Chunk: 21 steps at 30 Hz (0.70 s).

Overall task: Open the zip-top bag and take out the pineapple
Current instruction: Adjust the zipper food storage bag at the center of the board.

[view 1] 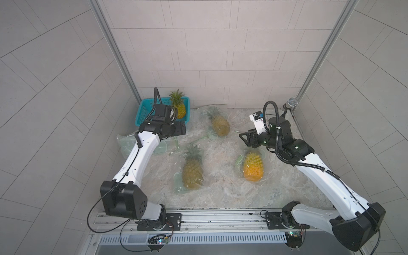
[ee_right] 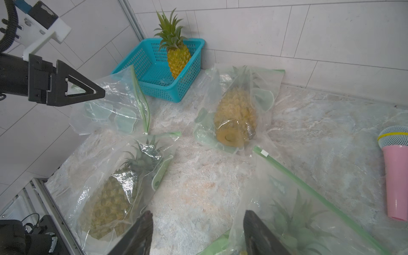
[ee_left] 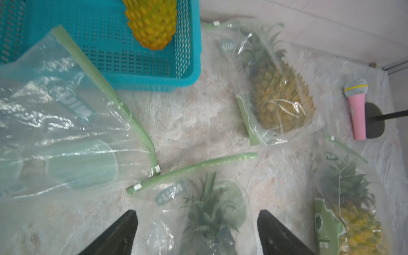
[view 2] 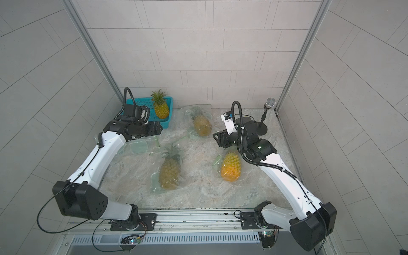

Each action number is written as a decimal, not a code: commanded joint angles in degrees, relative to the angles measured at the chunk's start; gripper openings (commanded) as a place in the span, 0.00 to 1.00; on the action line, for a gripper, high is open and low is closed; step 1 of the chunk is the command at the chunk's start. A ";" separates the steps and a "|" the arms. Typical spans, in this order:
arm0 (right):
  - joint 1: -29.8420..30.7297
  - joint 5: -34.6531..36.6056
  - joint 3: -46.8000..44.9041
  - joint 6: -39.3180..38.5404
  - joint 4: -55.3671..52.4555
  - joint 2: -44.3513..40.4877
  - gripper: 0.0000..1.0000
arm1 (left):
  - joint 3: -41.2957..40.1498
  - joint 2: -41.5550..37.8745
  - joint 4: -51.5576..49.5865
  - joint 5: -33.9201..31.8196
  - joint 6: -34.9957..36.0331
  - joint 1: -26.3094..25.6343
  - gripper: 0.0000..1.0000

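Three clear zip-top bags, each with a pineapple inside, lie on the marble table: one in the middle [view 1: 192, 170], one at the back [view 1: 219, 124], one on the right [view 1: 253, 165]. My left gripper [ee_left: 197, 218] is open above the leafy end of the middle bag [ee_left: 209, 212], whose green zip strip [ee_left: 192, 167] lies just beyond the fingertips. In a top view it hovers near the basket [view 1: 182, 130]. My right gripper [ee_right: 198, 217] is open over bare table, beside the right bag [ee_right: 298, 220]; in a top view it hangs above that bag's top [view 1: 244, 138].
A teal basket [view 1: 143, 110] in the back left corner holds a bare pineapple [view 1: 180, 108]. An empty zip-top bag [view 1: 128, 143] lies under my left arm. A pink microphone [ee_right: 395, 172] beside a black stand sits at the back right. Walls close in on three sides.
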 commanded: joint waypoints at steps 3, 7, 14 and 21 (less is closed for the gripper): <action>-0.26 -2.05 -1.02 -1.62 -1.01 0.05 0.67 | -1.66 0.75 -5.37 -2.60 0.92 -2.95 0.87; -0.21 -2.20 -1.99 -1.63 -0.87 0.05 0.67 | -1.85 3.27 -6.04 -2.93 1.20 -5.74 0.87; -0.22 -2.65 -2.64 -1.63 -0.62 0.23 0.67 | -0.57 9.75 -9.85 -1.15 3.25 -8.17 0.87; -0.21 -3.41 -3.52 -1.45 0.18 1.18 0.67 | -3.66 12.23 -6.67 1.15 2.78 -8.90 0.82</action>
